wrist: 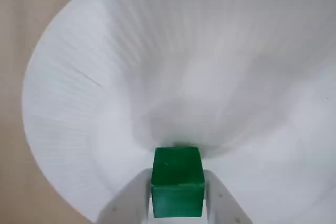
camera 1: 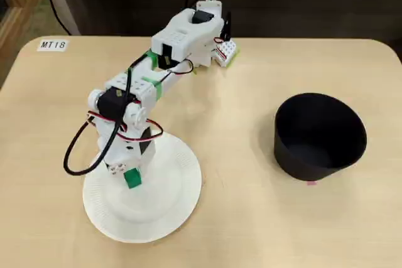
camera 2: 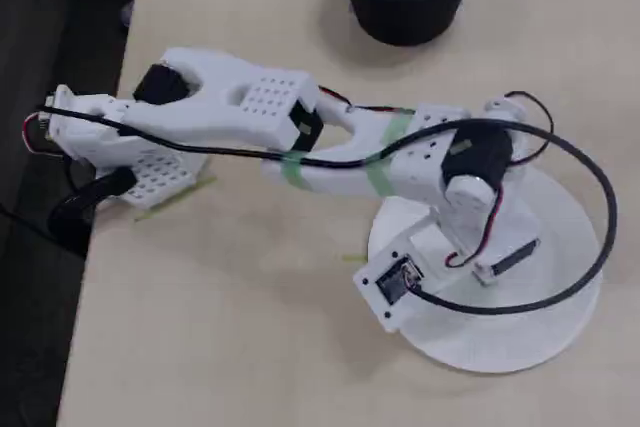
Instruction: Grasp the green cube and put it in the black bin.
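Note:
The green cube (wrist: 177,182) sits between my two white fingers (wrist: 128,203), which press on its left and right sides. My gripper (wrist: 177,203) is shut on it, right over the middle of the white plate (wrist: 105,77). In a fixed view the cube (camera 1: 132,177) shows at the gripper's tip (camera 1: 130,175) above the plate (camera 1: 169,208) at the front left. The black bin (camera 1: 308,161) stands empty to the right, well apart from the plate. In the other fixed view the bin (camera 2: 405,12) is at the top, and the cube is hidden behind the arm.
The arm's base (camera 1: 213,42) stands at the table's far edge and the arm (camera 1: 141,89) reaches forward over the plate. A label "MT18" (camera 1: 51,45) is at the far left corner. Bare tabletop (camera 1: 239,155) lies between plate and bin.

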Action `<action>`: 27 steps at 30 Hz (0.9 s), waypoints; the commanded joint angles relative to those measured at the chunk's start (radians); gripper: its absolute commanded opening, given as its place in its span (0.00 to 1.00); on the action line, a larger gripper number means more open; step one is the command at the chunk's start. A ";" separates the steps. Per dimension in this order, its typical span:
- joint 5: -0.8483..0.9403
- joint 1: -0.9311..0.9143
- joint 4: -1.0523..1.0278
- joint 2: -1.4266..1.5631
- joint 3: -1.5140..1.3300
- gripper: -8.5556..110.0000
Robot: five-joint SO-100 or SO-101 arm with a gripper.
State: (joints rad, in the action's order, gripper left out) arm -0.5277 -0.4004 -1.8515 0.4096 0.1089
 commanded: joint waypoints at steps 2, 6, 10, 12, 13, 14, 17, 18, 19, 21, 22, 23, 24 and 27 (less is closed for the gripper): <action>0.081 0.064 0.002 0.325 0.031 0.07; 0.258 0.176 0.000 0.598 -0.075 0.07; 0.430 0.417 -0.002 0.854 -0.337 0.07; 0.469 0.578 -0.002 0.923 -0.454 0.07; 0.472 0.655 -0.002 0.943 -0.499 0.07; 0.469 0.729 -0.002 0.957 -0.535 0.07; 0.437 0.899 -0.002 0.963 -0.640 0.07; 0.428 0.939 0.000 0.960 -0.678 0.07; 0.428 0.971 0.002 0.945 -0.698 0.07; 0.428 1.014 0.003 0.910 -0.713 0.07; 0.434 1.026 0.009 0.890 -0.713 0.07; 0.436 1.029 0.012 0.876 -0.713 0.07; 0.436 1.029 0.012 0.864 -0.713 0.07; 0.440 1.022 0.018 0.831 -0.707 0.07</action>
State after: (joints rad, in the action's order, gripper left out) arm -0.0890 0.6197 -1.8454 1.2441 -0.6090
